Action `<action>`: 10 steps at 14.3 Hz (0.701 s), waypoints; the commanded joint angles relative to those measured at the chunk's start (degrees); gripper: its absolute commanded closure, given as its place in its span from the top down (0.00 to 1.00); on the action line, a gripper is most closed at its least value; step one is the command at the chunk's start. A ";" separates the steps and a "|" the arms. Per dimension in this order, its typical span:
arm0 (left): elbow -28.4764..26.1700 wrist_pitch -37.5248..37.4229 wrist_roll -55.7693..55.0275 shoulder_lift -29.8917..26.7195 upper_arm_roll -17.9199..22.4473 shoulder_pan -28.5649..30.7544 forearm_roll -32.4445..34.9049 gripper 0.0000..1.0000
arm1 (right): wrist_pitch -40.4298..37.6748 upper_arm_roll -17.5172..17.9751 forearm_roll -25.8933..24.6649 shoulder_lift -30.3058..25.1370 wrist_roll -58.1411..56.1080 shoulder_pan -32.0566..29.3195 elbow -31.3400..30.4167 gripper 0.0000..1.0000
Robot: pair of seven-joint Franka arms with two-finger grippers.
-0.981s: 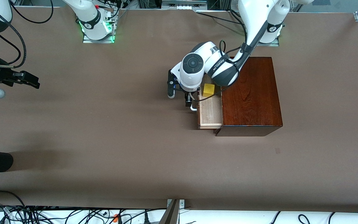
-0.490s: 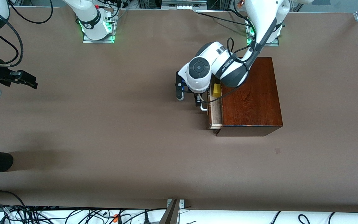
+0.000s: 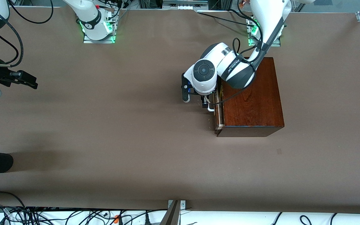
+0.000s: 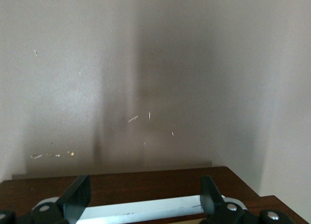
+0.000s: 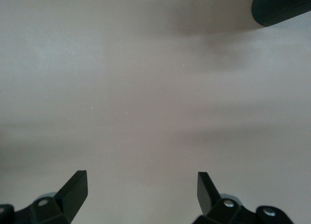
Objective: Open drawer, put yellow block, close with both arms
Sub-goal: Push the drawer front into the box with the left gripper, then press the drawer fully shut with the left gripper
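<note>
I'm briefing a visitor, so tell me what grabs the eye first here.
The glossy dark box toward the left arm's end of the table stands out, its drawer almost shut. The left gripper is at the drawer's white handle, with its fingers open on either side of the handle. The right gripper waits open over bare table at the right arm's end.

Yellow block [image 3: 220, 92] mostly hidden inside nearly shut drawer [image 3: 217, 110], under left arm's wrist.
</note>
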 commanded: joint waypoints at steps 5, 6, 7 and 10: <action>-0.86 -2.01 0.58 -1.62 0.10 0.75 3.32 1.00 | -0.91 -0.70 0.06 -0.31 -0.07 0.82 0.71 1.00; -0.86 -2.27 0.67 -1.71 0.10 0.83 3.32 1.00 | -0.91 -0.70 0.06 -0.31 -0.07 0.82 0.71 1.00; -0.95 -2.80 0.76 -1.89 0.10 0.92 3.32 1.00 | -0.91 -0.70 0.06 -0.31 -0.07 0.74 0.71 1.00; -0.95 -3.24 0.76 -1.89 0.10 1.28 3.32 1.00 | -0.91 -0.70 0.06 -0.31 -0.07 0.82 0.71 1.00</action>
